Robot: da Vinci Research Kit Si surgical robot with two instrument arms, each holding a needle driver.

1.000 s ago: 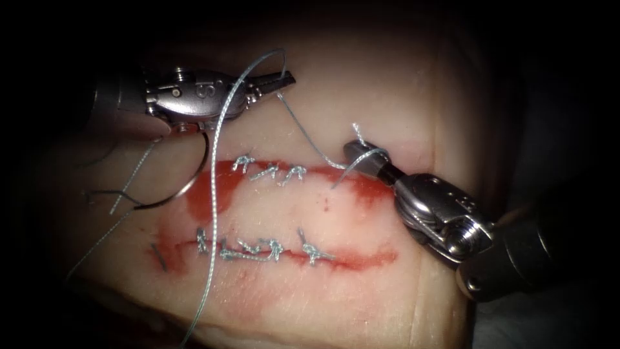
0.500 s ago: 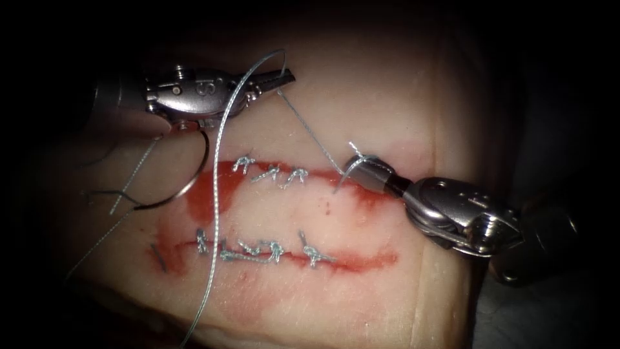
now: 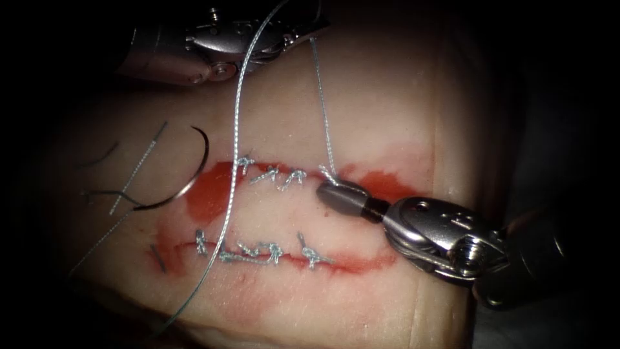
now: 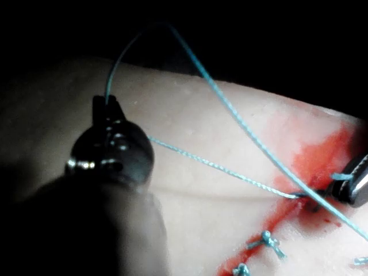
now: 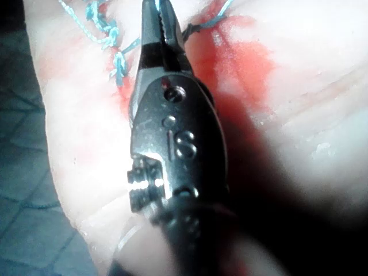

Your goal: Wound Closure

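Left fingers [image 3: 309,33]: I clamp thread [image 3: 323,110]
Right fingers [image 3: 326,192]: I clamp thread at cut [image 3: 381,184]
Needle [image 3: 184,184]: free on tissue [image 3: 374,97], left of both

Upper cut: right pincer [image 3: 336,194] is lying across its right part, clamping thread [image 3: 321,97] at the knot.
Taut thread: running from the knot to the left pincer [image 3: 309,29], barring passage.
Left margin: needle [image 3: 174,187] is lying free on the tissue [image 3: 374,110].
Lower right: tissue is lying bare.
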